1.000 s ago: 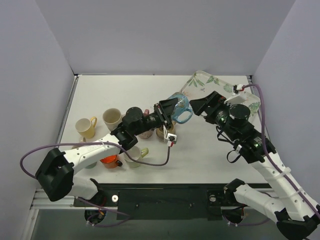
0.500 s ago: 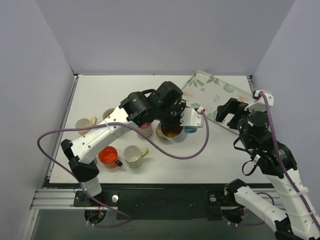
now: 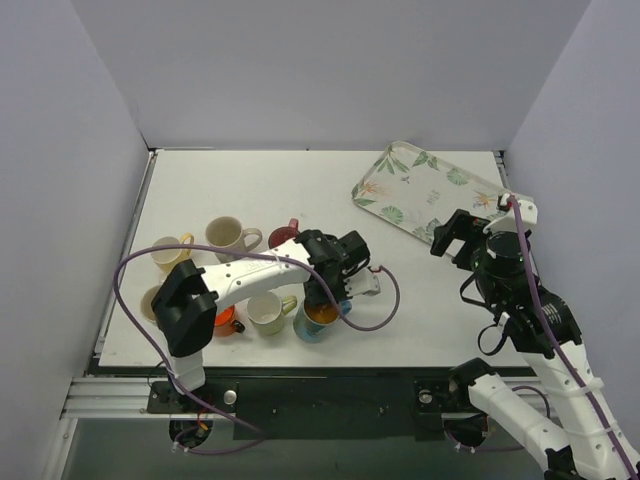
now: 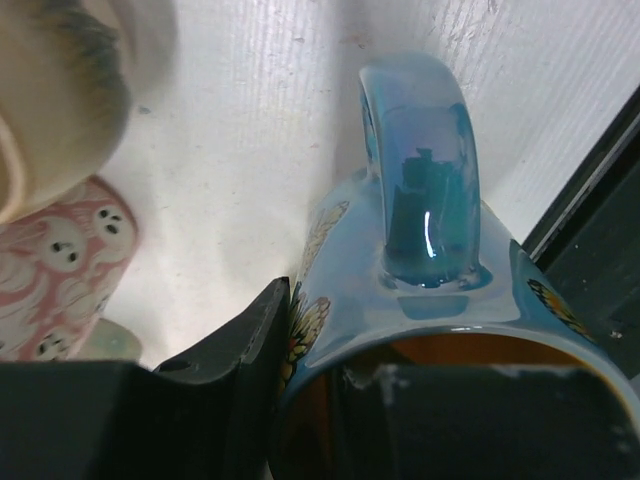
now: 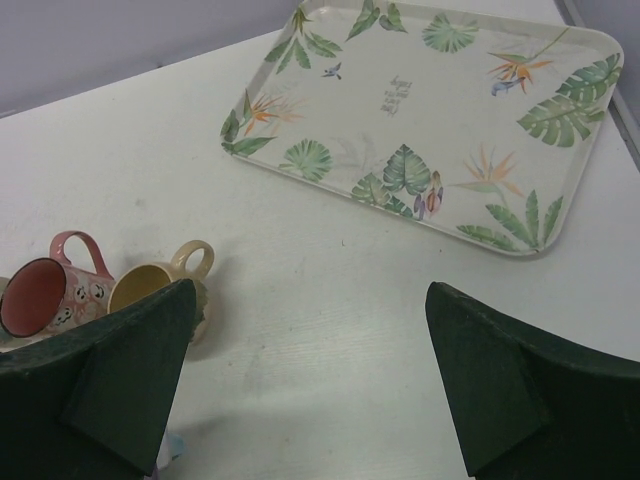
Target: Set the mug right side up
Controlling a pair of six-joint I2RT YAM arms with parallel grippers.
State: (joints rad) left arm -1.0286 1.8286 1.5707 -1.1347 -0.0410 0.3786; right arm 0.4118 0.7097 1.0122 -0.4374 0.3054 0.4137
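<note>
We note the blue mug upright at the table's near edge; left gripper grips its rim, right gripper gapes empty; release remains.

Leafy-print tray sits skewed at the far right of the bench — over on the left, a bunch standing upright: cream mug, yellow mug, pink mug, pale mug, orange mug.

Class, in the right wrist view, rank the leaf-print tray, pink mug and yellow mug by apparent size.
Largest: leaf-print tray, by far.
Then: pink mug and yellow mug look alike; the yellow one is partly hidden, so they stay unranked.
</note>
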